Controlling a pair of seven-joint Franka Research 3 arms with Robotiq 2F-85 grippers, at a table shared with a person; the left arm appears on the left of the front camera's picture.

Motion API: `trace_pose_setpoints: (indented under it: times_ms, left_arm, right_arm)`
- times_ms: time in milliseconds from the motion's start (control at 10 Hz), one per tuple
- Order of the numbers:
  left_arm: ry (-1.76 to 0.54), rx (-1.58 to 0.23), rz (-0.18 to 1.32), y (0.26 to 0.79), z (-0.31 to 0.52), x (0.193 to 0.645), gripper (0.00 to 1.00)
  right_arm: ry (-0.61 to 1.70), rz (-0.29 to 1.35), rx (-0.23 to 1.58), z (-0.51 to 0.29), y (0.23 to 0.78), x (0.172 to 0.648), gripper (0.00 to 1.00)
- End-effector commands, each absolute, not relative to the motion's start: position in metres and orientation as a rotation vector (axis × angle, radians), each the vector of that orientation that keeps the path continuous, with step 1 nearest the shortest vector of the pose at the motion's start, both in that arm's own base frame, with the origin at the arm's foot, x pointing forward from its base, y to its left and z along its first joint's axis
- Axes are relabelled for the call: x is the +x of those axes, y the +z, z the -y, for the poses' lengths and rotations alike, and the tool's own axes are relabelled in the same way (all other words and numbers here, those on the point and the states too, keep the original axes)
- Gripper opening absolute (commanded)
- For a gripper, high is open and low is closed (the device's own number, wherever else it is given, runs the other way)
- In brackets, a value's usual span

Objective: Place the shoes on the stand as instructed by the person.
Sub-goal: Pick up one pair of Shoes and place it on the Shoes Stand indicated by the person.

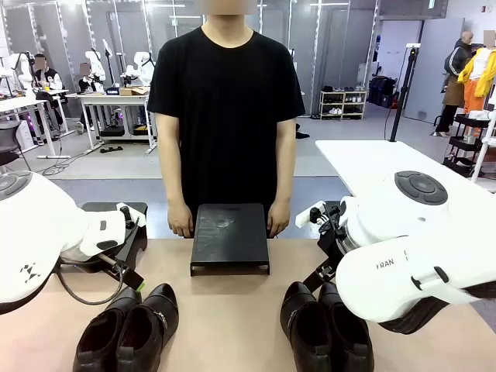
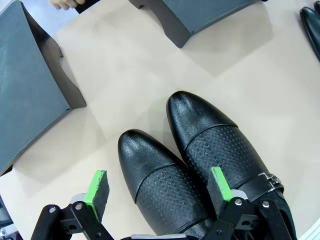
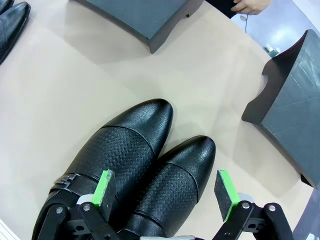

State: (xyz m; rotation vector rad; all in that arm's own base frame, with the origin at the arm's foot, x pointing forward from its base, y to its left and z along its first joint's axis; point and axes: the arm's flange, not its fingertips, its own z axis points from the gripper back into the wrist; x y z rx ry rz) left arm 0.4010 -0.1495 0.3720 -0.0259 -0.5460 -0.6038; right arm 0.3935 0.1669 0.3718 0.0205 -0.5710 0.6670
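No shoe is placed yet: we see both pairs of glossy black leather dress shoes, left pair (image 1: 128, 329) and right pair (image 1: 304, 325), on the beige desk (image 1: 225, 318), the flat black middle stand (image 1: 230, 232) bare (the person's hands (image 1: 180, 221) flank it). Left arm (image 1: 46, 240) and right arm (image 1: 403, 263) each hang over their own pair, jaws spread wide, pinching nothing.
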Motion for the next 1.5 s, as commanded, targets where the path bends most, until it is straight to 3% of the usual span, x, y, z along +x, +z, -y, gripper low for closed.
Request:
trace_pose_setpoints:
  times_ms: [0,800,1000,1200,1400]
  left_arm:
    - [-0.604,-0.026,0.546,0.372,0.15,0.401,1.0]
    - [-0.604,-0.026,0.546,0.372,0.149,0.401,1.0]
    - [-0.61,-0.084,0.525,0.41,0.15,0.406,1.0]
    - [-0.637,-0.209,0.451,0.449,0.136,0.409,1.0]
    - [-0.65,-0.395,0.396,0.48,0.115,0.405,1.0]
  right_arm:
    - [0.665,0.571,0.022,-0.167,0.372,0.394,1.0]
    - [0.665,0.571,0.022,-0.167,0.372,0.394,1.0]
    - [0.652,0.56,0.048,-0.163,0.395,0.397,1.0]
    - [0.622,0.489,0.185,-0.151,0.448,0.404,1.0]
    - [0.583,0.442,0.452,-0.121,0.491,0.404,1.0]
